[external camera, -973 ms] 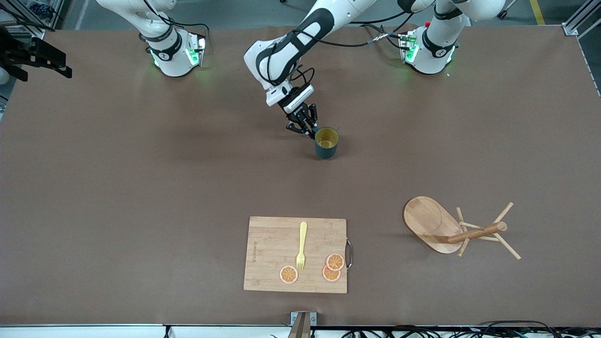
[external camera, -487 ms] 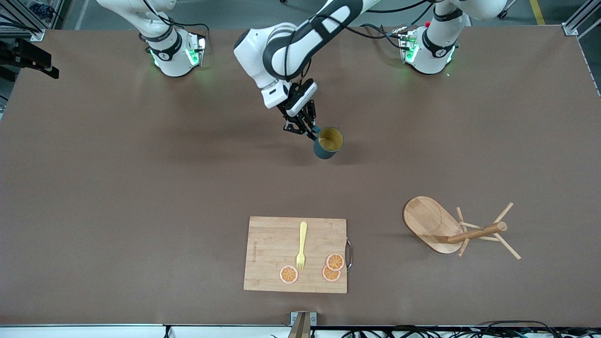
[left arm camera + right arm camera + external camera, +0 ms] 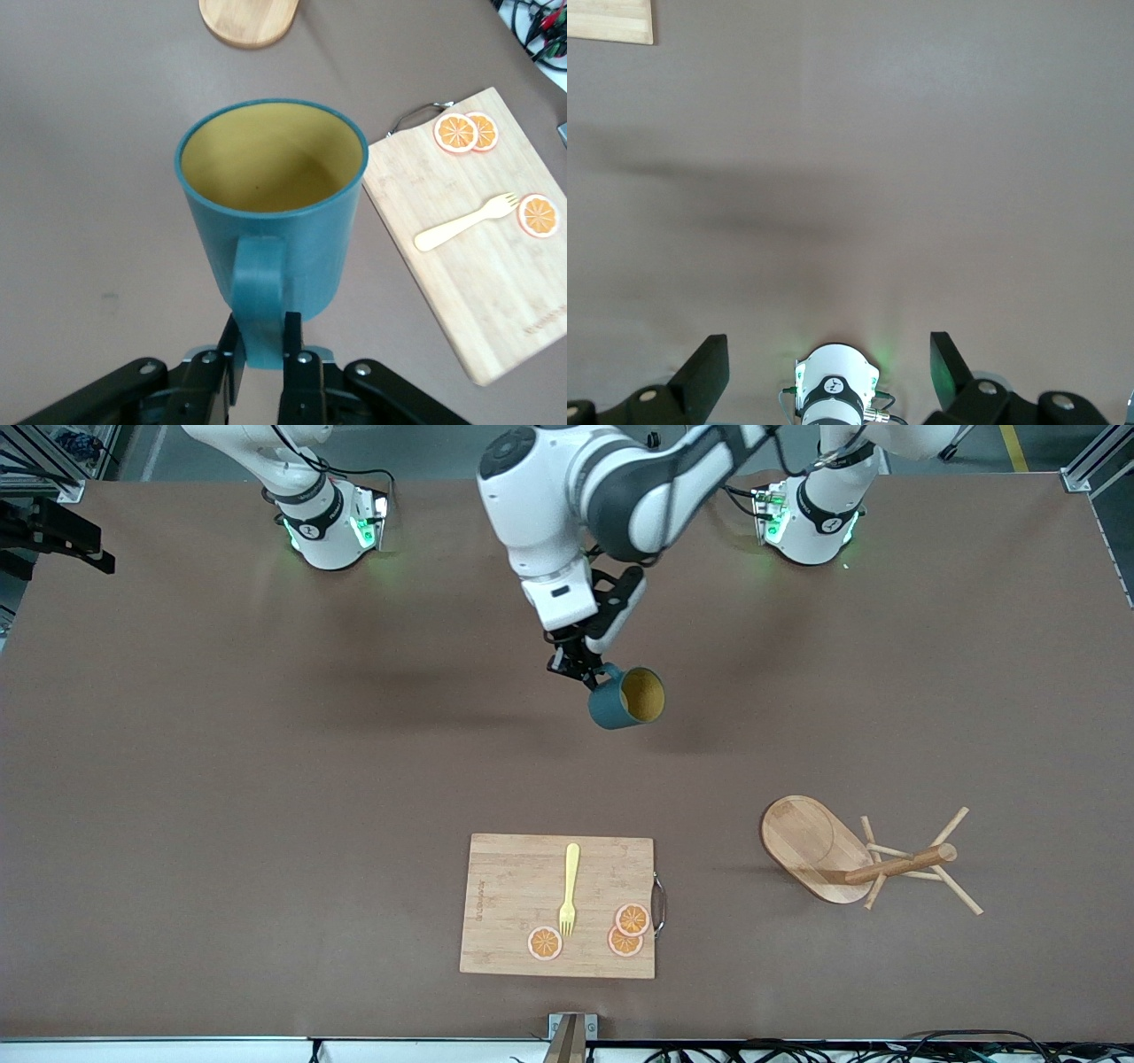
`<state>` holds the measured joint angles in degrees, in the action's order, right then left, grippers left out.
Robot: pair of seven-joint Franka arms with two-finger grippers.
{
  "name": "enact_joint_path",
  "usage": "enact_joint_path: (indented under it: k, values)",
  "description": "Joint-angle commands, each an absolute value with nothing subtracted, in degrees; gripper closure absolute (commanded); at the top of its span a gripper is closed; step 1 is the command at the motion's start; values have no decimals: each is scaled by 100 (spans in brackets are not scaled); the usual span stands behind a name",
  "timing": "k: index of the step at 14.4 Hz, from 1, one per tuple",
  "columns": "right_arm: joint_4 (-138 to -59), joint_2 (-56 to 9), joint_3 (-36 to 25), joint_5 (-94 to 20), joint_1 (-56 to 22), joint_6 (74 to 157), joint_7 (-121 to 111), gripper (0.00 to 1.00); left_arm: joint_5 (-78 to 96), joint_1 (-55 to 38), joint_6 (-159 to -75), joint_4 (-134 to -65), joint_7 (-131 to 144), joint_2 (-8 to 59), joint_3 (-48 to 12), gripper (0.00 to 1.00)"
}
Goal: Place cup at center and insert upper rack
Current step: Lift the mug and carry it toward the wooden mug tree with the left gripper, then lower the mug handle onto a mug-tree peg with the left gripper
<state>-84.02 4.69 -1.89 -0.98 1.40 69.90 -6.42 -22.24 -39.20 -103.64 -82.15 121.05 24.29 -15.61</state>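
The cup (image 3: 627, 699) is now lifted off the surface (image 3: 266, 779) and tipped sideways w/ the left claw (image 3: 580, 675) clamped on its handle, over mid-surface, so the move to the rack is underway; upper rack (image 3: 864, 856) stands upright, right claw (image 3: 828, 372) waits w/ fingers apart.

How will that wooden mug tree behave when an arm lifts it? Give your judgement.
The mug tree stands upright, base flat; probably rigid and light. Its thin pegs look snappable. Gripped by the post, the heavier-looking base may swing.
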Motion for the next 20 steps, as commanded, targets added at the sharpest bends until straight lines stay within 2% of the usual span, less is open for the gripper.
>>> enact_joint_path:
  k: [1, 4, 12, 20]
  values:
    - [-8613, 633, -378, -123, 0, 7075, -686, 0, -1305, -3316, -10599, -8113, 11647, 2154, -1617, 99]
    - [-8613, 633, -360, -123, 9, 7075, -694, 0, -512, -2683, -10608, -7893, 11331, 2118, -1635, 99]
    - [-8578, 747, -360, -132, -9, 7084, -686, 0, 2247, -881, -10547, -7884, 9284, 1776, -1626, 99]
    - [-8604, 703, -378, -158, -9, 7436, -686, 0, 4303, 393, -10538, -7892, 7675, 2012, -1582, 99]
